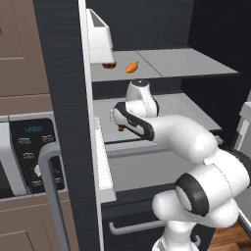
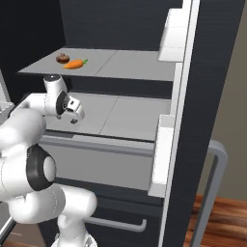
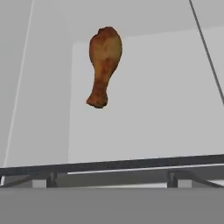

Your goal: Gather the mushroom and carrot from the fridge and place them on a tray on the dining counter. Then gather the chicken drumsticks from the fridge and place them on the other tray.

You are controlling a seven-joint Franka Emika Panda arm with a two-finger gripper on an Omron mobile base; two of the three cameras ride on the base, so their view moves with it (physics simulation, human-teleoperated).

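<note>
While the arm is reaching into the open fridge [image 2: 125,29], the pincer [image 2: 73,115] is being held low over the middle shelf [image 2: 128,120], near its front left part in the right base view. Its two tips [image 3: 52,178] are being seen set wide apart at the bottom of the hand view, with nothing between them. One chicken drumstick [image 3: 103,65] is lying flat on that shelf, ahead of the pincer and slightly toward the left tip. Its long axis is running almost straight away from the pincer, the narrow bone end nearer, the thick end farther. The coming move is judged to be a forward reach and descent, with the tips straddling the shank.

On the upper shelf [image 2: 140,65], one mushroom [image 2: 62,58] and one carrot [image 2: 74,63] are lying just beside each other, apparently untouched.

Count: drumstick one, mushroom one, carrot one.
</note>
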